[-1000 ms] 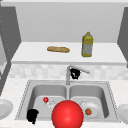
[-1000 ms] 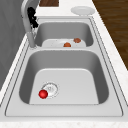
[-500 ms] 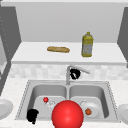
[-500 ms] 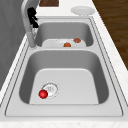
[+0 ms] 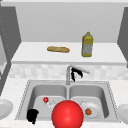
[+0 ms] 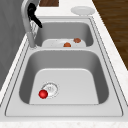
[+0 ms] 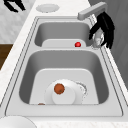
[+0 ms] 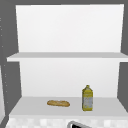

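The right hand (image 5: pixel 75 73) is hanging its fingers (image 7: pixel 108 30) down loose and spread, not clenched. They are draping just under the spout (image 5: pixel 80 69) and lying against the upright neck of the faucet (image 5: pixel 67 75). In the left side view the same hand (image 6: pixel 33 15) is sitting high on the faucet's curve. Compared with a second ago it has changed from a bunched clump to fingers spread downward at the faucet, with nothing stirring in the basins.

Below those fingers and off to one side, a plate (image 7: pixel 63 95) is lying on the floor of the right basin, carrying a small brown round thing (image 7: pixel 59 88). Below and to the other side, a small red ball (image 6: pixel 43 94) is resting right beside the left basin's drain (image 6: pixel 50 89). Well forward of the fingers, a big red ball (image 5: pixel 67 115) is sitting at the sink's front edge.

The left hand (image 5: pixel 32 115) is idling far from the faucet, over the front left corner of the sink (image 5: pixel 25 95); how it is shaped, I cannot tell.

Above and behind the fingers, a shelf (image 5: pixel 32 53) is carrying a loaf of bread (image 5: pixel 58 49) and a yellow bottle (image 5: pixel 87 45). The counter (image 5: pixel 15 87) is pale and speckled, with a white dish (image 5: pixel 5 108) beyond each end of the sink. Pale tiles are running behind the faucet, grey walls are closing in the alcove, and dark wood flooring (image 6: pixel 115 25) is showing past the counter.
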`<state>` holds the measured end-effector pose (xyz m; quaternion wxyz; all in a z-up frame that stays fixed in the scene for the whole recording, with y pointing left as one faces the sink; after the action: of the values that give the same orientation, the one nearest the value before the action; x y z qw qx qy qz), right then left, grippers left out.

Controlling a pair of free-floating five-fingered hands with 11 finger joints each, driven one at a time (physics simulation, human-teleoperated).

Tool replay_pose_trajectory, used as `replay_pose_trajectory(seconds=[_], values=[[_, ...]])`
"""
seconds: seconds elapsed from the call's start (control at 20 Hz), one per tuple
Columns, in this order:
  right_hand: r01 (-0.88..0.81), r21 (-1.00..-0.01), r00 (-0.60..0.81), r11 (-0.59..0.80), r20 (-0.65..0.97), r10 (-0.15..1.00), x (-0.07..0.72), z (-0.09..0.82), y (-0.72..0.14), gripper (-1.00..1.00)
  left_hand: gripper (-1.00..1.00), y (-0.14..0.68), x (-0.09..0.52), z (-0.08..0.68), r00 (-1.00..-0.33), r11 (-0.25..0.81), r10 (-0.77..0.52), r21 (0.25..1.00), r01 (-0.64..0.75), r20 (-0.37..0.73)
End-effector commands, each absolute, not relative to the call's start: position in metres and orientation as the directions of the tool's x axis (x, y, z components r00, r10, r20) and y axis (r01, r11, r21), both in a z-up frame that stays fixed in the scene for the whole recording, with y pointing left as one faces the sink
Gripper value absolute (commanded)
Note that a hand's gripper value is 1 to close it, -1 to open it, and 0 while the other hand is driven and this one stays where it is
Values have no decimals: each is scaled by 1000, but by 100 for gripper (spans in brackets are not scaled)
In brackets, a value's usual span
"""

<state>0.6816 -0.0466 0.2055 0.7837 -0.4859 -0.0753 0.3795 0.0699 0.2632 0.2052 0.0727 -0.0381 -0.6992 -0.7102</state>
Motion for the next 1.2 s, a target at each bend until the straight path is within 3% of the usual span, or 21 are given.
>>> replay_pose_trajectory(seconds=[0.0, 0.55, 1.15], values=[[-534, -801, 695, 272, -233, 680, 682, 224, -65, -100, 0, 263, 70, 205, -987, -12, -50, 988, 156, 156], [-538, -767, 688, 349, -161, 708, 674, 264, -115, -100, 0, 263, 70, 205, -987, -12, -50, 988, 156, 156], [-592, -738, 609, 325, -146, 779, 646, 207, -159, -100, 0, 263, 70, 205, -987, -12, -50, 988, 156, 156]])
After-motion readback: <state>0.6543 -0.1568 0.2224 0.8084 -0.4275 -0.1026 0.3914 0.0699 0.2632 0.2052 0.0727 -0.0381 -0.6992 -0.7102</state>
